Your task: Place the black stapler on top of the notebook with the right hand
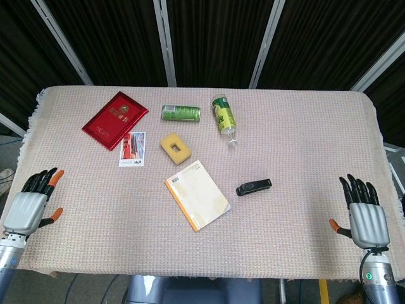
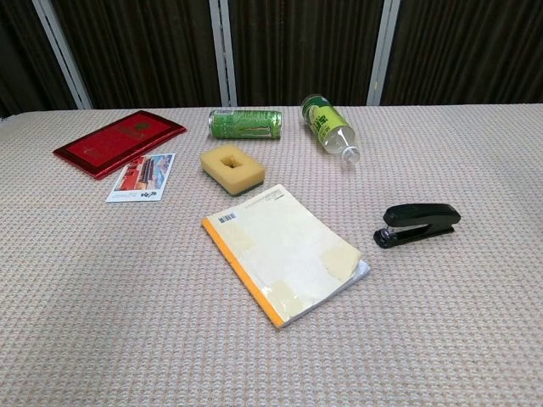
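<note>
The black stapler (image 1: 254, 187) (image 2: 417, 224) lies on the cloth, just right of the notebook and apart from it. The notebook (image 1: 197, 194) (image 2: 287, 252) has a pale yellow cover with an orange spine and lies flat near the table's middle. My right hand (image 1: 363, 212) hovers above the near right corner, fingers spread, holding nothing, far from the stapler. At the near left edge my left hand (image 1: 31, 204) is likewise open and empty. Neither hand shows in the chest view.
Behind the notebook sit a yellow sponge (image 1: 175, 148) (image 2: 232, 167), a green can (image 1: 181, 113) (image 2: 245, 124) on its side and a lying plastic bottle (image 1: 224, 116) (image 2: 329, 125). A red booklet (image 1: 115, 119) (image 2: 119, 142) and a small card (image 1: 133, 149) (image 2: 142, 177) lie at the left.
</note>
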You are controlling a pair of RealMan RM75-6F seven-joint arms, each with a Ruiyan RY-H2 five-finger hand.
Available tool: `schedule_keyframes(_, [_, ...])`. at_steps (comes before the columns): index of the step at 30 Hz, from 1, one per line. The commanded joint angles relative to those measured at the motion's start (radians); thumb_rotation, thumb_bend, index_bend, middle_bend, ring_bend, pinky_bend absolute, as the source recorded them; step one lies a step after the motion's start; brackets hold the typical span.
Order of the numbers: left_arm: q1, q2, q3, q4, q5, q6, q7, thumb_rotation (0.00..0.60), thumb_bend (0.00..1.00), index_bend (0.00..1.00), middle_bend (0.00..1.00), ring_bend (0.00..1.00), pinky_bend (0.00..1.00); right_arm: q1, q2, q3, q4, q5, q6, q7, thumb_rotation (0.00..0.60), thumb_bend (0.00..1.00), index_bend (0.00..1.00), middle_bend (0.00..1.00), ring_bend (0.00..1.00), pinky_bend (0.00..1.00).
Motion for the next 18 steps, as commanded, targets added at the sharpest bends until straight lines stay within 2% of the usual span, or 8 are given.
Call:
schedule_keyframes(1, [-0.001,-0.001,-0.002,0.002,-0.007,-0.005,0.000,0.600,0.31,0.00,0.00,0.00,0.09,0.003,-0.002,0.002,0.003,0.004,-0.004,-0.002,0.600,0.13,0.00,0.00,0.00,0.00])
schedule_keyframes(5, [-0.003,-0.005,-0.003,0.002,-0.009,-0.009,0.009,0.600,0.31,0.00,0.00,0.00,0.09,0.007,-0.001,0.004,0.006,0.013,-0.013,0.001,0.600,0.13,0.00,0.00,0.00,0.00])
schedule_keyframes(9, [-0.007,-0.007,0.001,-0.001,-0.003,-0.013,0.018,0.600,0.31,0.00,0.00,0.00,0.09,0.005,-0.001,-0.002,0.012,-0.026,0.003,0.028,0.600,0.13,0.01,0.00,0.00,0.00])
schedule_keyframes(14, [-0.005,-0.004,0.001,-0.004,0.001,-0.009,0.006,0.600,0.30,0.00,0.00,0.00,0.09,0.014,-0.022,-0.010,0.025,-0.057,-0.003,0.041,0.600,0.13,0.06,0.03,0.00,0.01])
schedule_keyframes(18, [-0.008,-0.004,0.002,-0.002,0.002,-0.016,0.002,0.600,0.31,0.00,0.00,0.00,0.09,0.065,-0.063,-0.023,0.060,-0.104,-0.070,0.036,0.600,0.13,0.15,0.10,0.02,0.17])
